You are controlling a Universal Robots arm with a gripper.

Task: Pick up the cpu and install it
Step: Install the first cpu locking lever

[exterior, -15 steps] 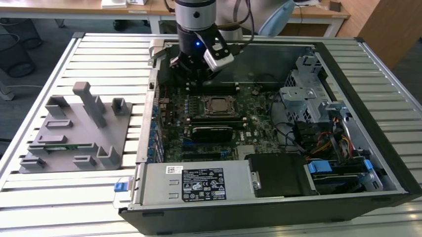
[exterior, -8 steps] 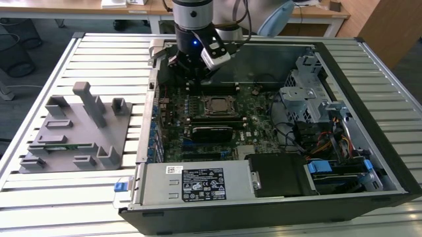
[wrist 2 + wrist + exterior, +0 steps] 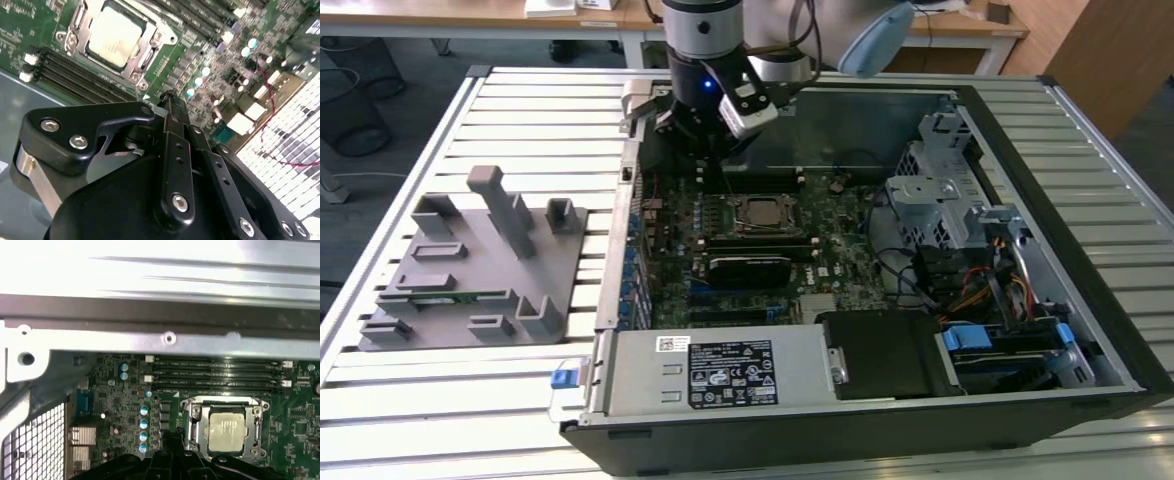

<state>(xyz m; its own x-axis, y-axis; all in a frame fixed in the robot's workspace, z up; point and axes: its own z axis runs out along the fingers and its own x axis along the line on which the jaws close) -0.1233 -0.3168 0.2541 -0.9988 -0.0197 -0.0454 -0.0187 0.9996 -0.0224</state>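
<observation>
The cpu [image 3: 763,213] lies flat in the dark socket frame [image 3: 765,229] on the green motherboard, silver top up. Both wrist views show it seated inside the metal frame, cpu [image 3: 114,34] and cpu [image 3: 228,432]. My gripper [image 3: 704,165] hangs over the board, toward the exterior view's left and the far end of the case from the socket. Its black fingers meet at one tip with nothing between them, gripper [image 3: 169,97] and gripper [image 3: 176,434]. It stands a short way from the socket and touches neither the socket nor the cpu.
The open computer case [image 3: 1067,170] walls the board on all sides. A drive cage [image 3: 941,195] and coloured cables [image 3: 974,290] fill its right side. Empty memory slots [image 3: 220,375] run beside the socket. A grey fixture [image 3: 467,270] holding a green memory stick [image 3: 447,296] stands outside at the left.
</observation>
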